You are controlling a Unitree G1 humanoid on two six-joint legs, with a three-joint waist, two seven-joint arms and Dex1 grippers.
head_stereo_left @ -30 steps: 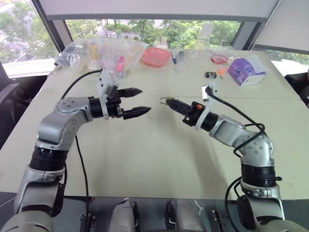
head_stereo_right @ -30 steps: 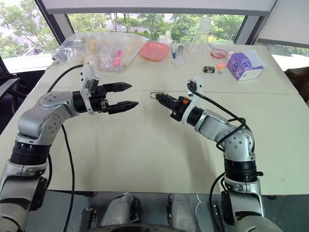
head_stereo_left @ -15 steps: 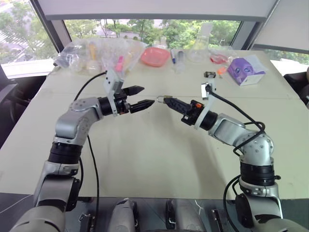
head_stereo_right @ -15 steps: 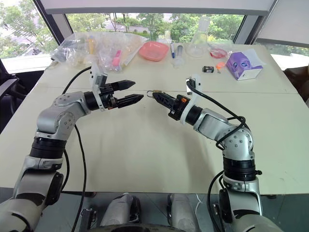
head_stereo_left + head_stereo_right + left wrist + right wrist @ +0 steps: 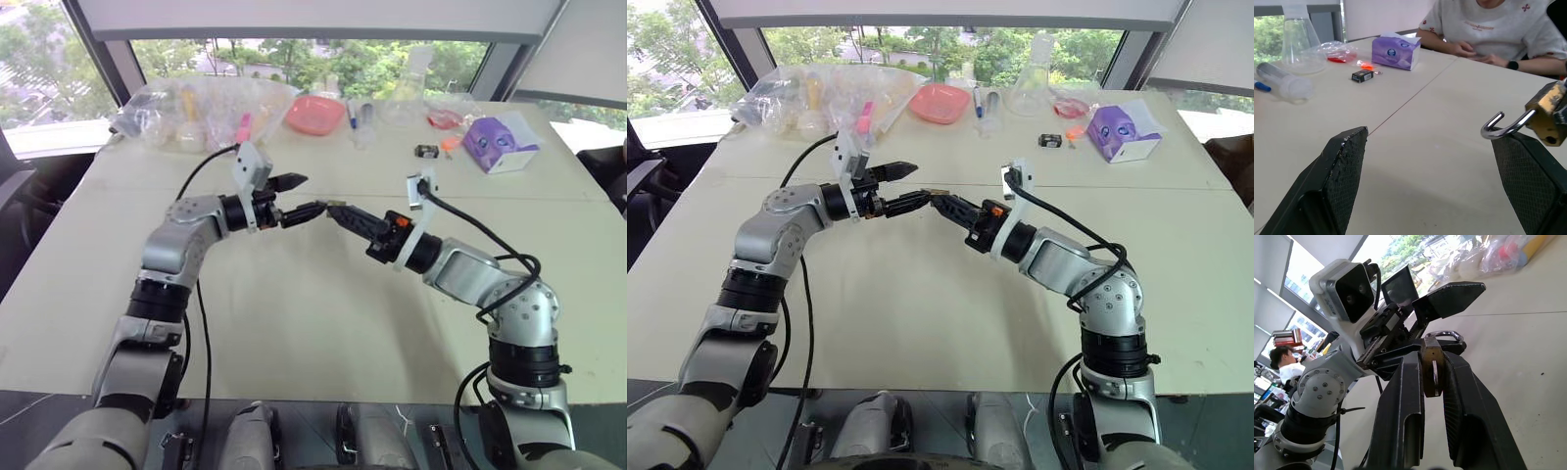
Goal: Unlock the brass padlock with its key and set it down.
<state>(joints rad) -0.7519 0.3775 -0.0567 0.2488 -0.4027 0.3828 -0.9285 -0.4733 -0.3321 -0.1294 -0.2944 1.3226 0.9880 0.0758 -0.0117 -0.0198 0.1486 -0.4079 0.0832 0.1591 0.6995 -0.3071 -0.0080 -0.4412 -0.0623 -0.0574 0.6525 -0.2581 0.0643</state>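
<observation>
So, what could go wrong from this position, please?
1. The right gripper pinches the brass padlock only at its fingertips, above the table; a push from the open left gripper might knock it loose.
2. The shackle hangs unlatched beside one left finger and could snag there.

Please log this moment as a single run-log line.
right hand: shut on padlock | left hand: open, one fingertip at its shackle | padlock above table
</observation>
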